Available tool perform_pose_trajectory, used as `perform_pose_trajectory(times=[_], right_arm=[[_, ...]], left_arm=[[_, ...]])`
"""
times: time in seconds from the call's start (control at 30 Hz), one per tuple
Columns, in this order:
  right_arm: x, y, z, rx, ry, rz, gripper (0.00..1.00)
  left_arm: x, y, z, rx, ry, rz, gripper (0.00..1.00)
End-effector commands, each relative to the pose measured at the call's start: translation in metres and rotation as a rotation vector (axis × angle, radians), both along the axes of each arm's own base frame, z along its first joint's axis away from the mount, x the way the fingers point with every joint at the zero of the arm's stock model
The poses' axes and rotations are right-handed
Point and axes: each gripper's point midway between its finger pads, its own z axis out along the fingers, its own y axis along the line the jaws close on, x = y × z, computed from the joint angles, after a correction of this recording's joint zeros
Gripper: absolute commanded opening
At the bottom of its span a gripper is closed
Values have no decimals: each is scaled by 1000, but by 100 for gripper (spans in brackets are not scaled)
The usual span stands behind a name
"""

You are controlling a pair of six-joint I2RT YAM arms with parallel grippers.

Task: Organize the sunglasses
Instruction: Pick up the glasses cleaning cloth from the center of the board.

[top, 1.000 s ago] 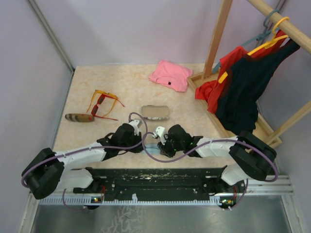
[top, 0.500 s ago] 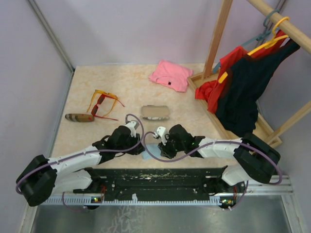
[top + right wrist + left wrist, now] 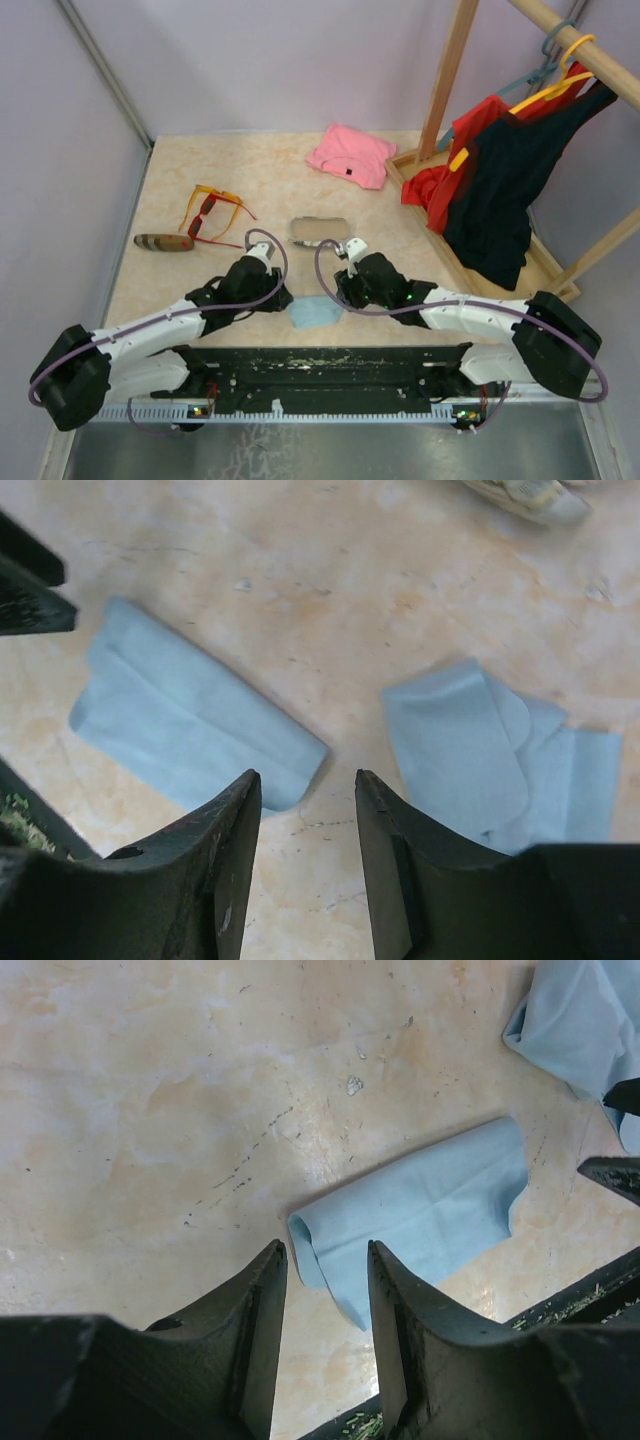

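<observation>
The two pairs of sunglasses lie together at the far left of the table, the orange-framed pair (image 3: 213, 195) and the red-framed pair (image 3: 204, 221) with dark lenses. Neither shows in the wrist views. My left gripper (image 3: 276, 296) is open and empty, low over the table; in the left wrist view (image 3: 325, 1260) its jaws stand over the corner of a folded light blue cloth (image 3: 420, 1210). My right gripper (image 3: 341, 288) is open and empty; in its wrist view (image 3: 308, 780) it hangs over bare table between two cloths.
A brown case (image 3: 163, 242) lies beside the sunglasses. A grey-patterned case (image 3: 320, 232) lies mid-table. The folded cloth (image 3: 313, 312) (image 3: 190, 735) lies near the front edge, with a second cloth (image 3: 480, 750) beside it. A pink garment (image 3: 350, 153) lies at the back, a clothes rack (image 3: 500, 180) at the right.
Both grippers have drawn apart from the cloth, the left toward the left and the right toward the far side. The folded cloth now lies uncovered on the table.
</observation>
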Motion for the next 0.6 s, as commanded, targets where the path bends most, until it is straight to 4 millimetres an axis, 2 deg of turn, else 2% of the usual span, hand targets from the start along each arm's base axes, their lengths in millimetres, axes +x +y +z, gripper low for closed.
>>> perform_pose_trajectory(times=[0.0,0.13,0.57], right_arm=[[25,-10,4,26,40,-273,43],[26,-11,-6,21,65,-312,42],[28,-13,-11,25,82,-334,43]], left_arm=[[2,-7,6,-25,17,-4,45],[-3,-10,-2,-27,49,-24,45],[-4,-22,-13,-37,79,-67,41]])
